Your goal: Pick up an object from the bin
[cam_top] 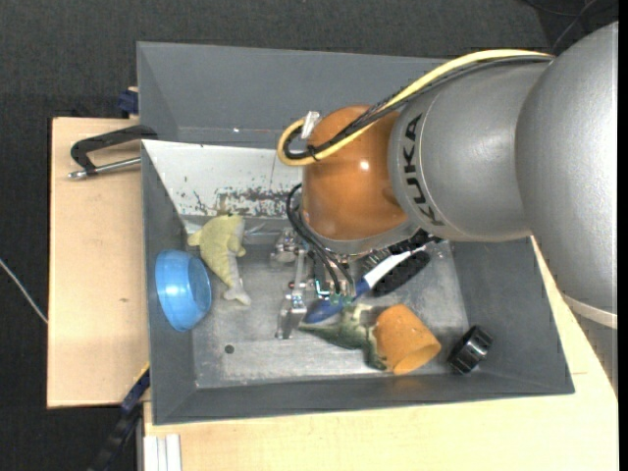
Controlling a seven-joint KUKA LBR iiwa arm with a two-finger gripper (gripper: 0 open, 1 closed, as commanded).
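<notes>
We see a blue bowl (182, 289) at nine o'clock in the bin (245, 356), close by the left wall. Just beside it, at its two o'clock, lies a pale yellow toy animal (224, 248). At five o'clock an orange cup (404, 339) lies on its side. A small black cap (470, 349) sits near the cup, at its three o'clock, well apart from the bowl.
</notes>
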